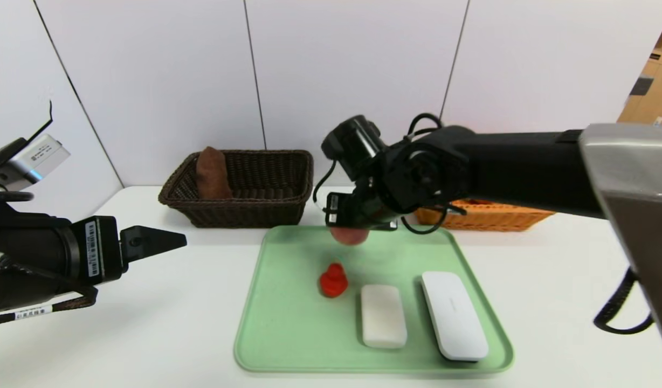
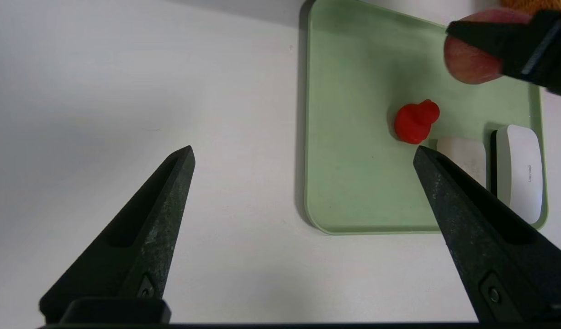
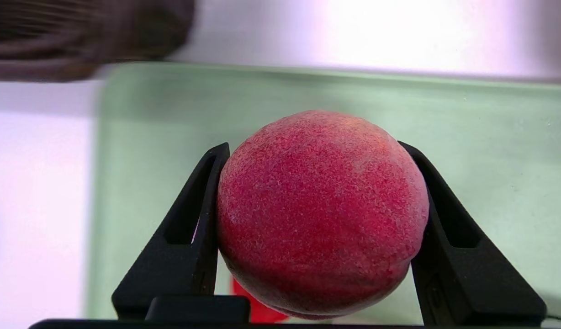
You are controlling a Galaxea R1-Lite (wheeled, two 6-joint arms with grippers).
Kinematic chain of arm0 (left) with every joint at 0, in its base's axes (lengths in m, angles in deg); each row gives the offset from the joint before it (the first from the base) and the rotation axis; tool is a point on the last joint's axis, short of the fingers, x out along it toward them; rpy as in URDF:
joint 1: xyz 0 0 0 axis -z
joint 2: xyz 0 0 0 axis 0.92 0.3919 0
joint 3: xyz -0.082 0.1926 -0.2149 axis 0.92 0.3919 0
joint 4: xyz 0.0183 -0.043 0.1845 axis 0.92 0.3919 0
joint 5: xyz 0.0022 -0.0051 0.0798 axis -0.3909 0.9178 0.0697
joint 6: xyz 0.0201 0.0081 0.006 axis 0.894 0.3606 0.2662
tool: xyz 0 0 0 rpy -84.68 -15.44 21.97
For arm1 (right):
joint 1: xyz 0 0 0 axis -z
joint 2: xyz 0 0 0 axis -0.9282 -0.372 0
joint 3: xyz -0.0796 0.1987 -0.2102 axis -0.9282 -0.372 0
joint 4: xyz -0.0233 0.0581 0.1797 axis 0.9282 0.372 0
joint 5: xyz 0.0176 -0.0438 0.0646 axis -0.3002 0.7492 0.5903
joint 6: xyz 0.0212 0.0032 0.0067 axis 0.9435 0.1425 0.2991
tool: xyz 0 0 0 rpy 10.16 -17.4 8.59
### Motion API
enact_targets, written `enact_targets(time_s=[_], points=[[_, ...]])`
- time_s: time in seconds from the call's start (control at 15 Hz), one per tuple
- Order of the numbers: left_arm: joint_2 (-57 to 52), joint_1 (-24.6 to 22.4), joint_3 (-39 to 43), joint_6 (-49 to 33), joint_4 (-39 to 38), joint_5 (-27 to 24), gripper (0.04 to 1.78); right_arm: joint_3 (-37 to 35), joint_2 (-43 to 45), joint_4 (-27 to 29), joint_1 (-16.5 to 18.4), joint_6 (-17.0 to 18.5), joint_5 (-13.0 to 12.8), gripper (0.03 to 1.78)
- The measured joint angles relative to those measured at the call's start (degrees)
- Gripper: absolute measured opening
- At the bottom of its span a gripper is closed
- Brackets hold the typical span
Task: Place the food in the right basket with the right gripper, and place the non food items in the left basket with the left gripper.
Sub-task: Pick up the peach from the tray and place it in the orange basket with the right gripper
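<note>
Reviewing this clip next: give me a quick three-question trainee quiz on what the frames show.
1. True or false: the right gripper is shut on the peach.
2. Which basket already holds something brown: A) the dark left basket, B) the orange right basket?
3. Fill in: the red toy, the white bar and the white case all lie on the green ____.

Key: 1 true. 2 A: a brown item leans inside it; the open left gripper hangs over the table. 3 tray.
</note>
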Motion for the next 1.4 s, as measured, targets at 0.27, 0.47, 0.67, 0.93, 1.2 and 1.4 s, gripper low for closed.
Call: enact_targets(time_s=[0.27,0.47,0.67,0.93,1.2,1.4], points=[[-0.4,0.0,0.7,0.0,0.0,0.0,1.69,0.0,9.7,-3.5,4.4,-10.6,3.8,1.11],[-0.4,0.0,1.1,-0.1,0.0,0.0,1.69,0.0,13.8,-8.0,11.8,-20.6,2.5,1.11],[-0.4,0.0,1.2,0.0,-0.1,-0.1,1.69,-0.1,14.2,-8.5,18.7,-22.0,2.3,1.11],[-0.4,0.0,1.2,-0.1,-0.1,0.0,1.69,-1.2,10.4,-8.3,24.9,-20.7,2.7,1.11],[-0.7,-0.1,1.5,-0.1,0.0,0.0,1.69,-1.5,5.0,-8.3,26.6,-17.4,3.9,1.10],[-0.9,-0.1,1.9,-0.1,0.0,0.0,1.69,-1.3,0.4,-8.7,27.4,-17.4,3.9,1.10]])
